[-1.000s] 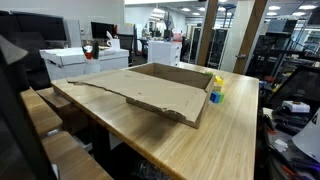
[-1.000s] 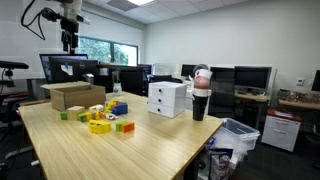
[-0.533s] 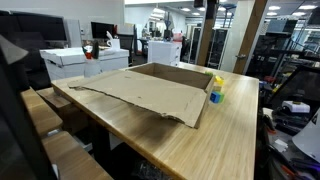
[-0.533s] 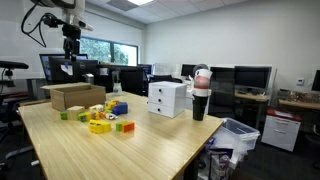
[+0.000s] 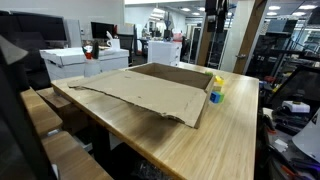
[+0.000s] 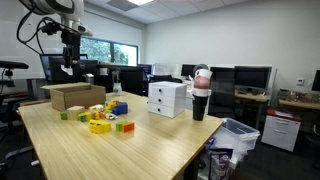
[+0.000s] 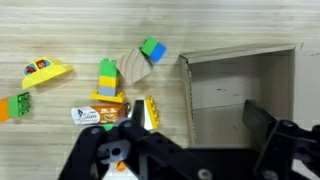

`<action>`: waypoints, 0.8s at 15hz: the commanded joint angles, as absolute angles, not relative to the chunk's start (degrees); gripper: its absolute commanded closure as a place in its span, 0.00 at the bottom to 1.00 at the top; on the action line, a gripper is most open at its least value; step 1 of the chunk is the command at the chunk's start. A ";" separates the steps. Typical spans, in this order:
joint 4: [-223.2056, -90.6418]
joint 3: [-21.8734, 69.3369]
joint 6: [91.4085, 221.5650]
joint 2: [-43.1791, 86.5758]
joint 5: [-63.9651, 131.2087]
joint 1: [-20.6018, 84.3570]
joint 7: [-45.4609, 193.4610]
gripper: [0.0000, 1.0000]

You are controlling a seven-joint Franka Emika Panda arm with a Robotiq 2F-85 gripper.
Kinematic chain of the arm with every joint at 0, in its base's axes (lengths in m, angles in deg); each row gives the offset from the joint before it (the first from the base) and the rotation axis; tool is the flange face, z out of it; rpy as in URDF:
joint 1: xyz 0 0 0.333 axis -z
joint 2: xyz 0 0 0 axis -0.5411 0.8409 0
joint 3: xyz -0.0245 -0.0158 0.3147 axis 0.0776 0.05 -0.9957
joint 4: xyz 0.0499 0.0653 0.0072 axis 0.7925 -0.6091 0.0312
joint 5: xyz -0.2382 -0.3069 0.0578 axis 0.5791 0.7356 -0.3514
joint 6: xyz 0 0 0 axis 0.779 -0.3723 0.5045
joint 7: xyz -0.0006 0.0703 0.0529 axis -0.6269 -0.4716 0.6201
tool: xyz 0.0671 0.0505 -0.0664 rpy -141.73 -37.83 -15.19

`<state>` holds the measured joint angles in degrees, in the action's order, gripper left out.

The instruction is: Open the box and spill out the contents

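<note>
Gripper (image 6: pixel 67 70) lower than 1 s ago, over open box (image 6: pixel 72 96); blocks (image 6: pixel 100 120) beside.

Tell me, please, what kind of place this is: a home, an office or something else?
Most likely an open-plan office or a lab. Computer monitors stand in a row at the back, a white drawer unit sits on a long wooden table, and more workstations show far behind in an exterior view.
</note>
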<state>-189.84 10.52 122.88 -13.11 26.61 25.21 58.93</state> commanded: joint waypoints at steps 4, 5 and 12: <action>-197.70 11.87 125.31 -21.35 31.56 27.82 61.59 0.00; -198.88 12.57 125.07 -22.88 31.89 28.26 62.24 0.00; -199.87 14.36 123.28 -24.58 30.86 29.92 63.17 0.00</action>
